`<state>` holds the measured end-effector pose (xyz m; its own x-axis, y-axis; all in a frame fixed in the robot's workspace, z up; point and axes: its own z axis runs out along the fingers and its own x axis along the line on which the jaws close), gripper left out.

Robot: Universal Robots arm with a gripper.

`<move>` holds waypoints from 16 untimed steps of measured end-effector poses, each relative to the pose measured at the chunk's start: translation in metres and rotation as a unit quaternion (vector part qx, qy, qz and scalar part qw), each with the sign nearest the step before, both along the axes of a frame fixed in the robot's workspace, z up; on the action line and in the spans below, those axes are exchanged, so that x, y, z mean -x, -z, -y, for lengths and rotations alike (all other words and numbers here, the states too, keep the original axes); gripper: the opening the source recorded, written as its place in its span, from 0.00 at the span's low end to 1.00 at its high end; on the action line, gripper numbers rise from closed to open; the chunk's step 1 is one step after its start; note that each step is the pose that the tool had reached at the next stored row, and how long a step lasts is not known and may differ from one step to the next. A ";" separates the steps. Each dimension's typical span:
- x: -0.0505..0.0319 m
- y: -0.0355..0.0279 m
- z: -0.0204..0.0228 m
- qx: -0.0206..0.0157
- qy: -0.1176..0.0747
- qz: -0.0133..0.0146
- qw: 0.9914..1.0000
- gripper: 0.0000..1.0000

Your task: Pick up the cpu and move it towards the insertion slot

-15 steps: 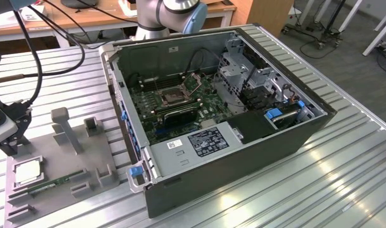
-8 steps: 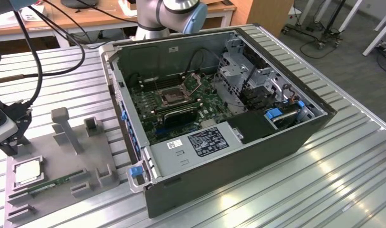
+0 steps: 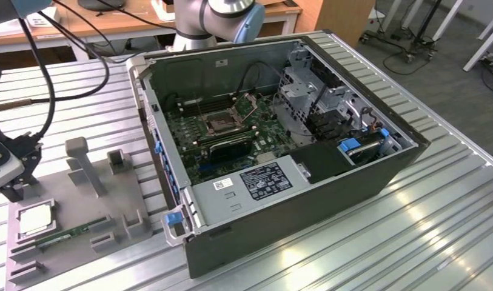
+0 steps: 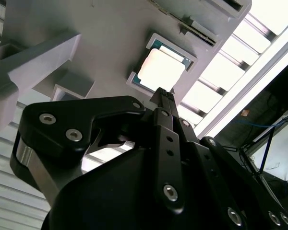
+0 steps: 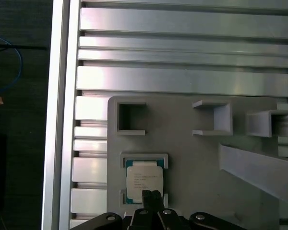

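Observation:
The cpu [image 3: 36, 219] is a flat square chip with a silvery top. It lies in a recess of the grey fixture plate [image 3: 108, 194] at the exterior view's left, and shows in both wrist views [image 4: 161, 69] [image 5: 144, 178]. My gripper [image 3: 14, 194] hangs just above the chip's near edge with its narrow black fingertips [image 5: 151, 194] pressed together, shut and holding nothing. The same tips reach toward the chip in the second wrist view [image 4: 164, 92]. The insertion slot [image 3: 222, 125], a square socket with a silver frame, sits on the green board inside the open computer case [image 3: 376, 176].
A thin green memory stick [image 3: 68, 233] lies in the fixture beside the cpu. Grey posts [image 3: 80, 163] and square holders [image 5: 131, 118] rise from the plate. The case walls stand high around the board. A ribbed aluminium table [image 3: 408, 242] carries everything; black cables [image 3: 44, 73] hang near the arm.

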<state>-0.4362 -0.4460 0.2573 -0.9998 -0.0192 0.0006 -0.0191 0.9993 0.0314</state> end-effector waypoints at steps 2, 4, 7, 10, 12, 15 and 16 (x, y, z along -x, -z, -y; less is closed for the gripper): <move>0.0000 0.0021 0.0017 0.000 0.000 0.000 1.000 0.11; 0.0000 0.0039 0.0031 0.000 0.000 0.000 1.000 0.11; 0.0000 0.0063 0.0049 0.000 0.000 0.000 1.000 0.11; 0.0001 0.0073 0.0055 0.000 0.000 0.000 1.000 0.11; 0.0000 0.0075 0.0056 0.001 0.000 0.000 1.000 0.11; 0.0000 0.0076 0.0056 0.001 0.000 0.000 1.000 0.11; 0.0000 0.0076 0.0056 0.001 0.000 0.000 1.000 0.11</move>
<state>-0.4362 -0.4516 0.2497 -0.9998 -0.0191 0.0006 -0.0191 0.9994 0.0285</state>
